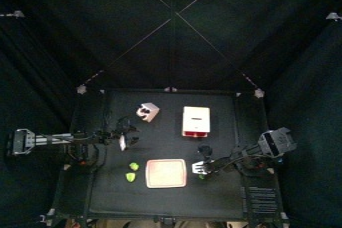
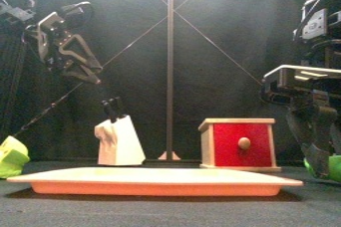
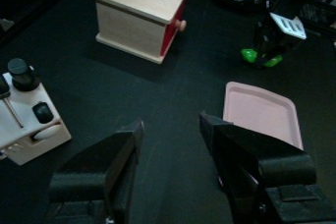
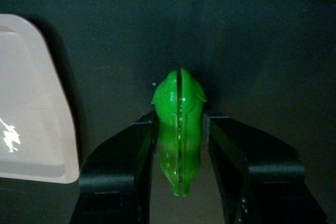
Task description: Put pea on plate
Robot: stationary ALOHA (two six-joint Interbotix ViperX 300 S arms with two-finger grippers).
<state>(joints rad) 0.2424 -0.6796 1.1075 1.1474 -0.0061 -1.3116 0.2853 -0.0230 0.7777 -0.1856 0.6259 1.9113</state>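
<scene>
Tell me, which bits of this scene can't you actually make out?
- Top view: the two green bits beside the plate are too small to name.
- Front view: the pea is only a green sliver at the edge, behind the right gripper.
- Left wrist view: the white object with black knobs is cut off by the edge.
- Right wrist view: the edge cuts off most of the plate.
</scene>
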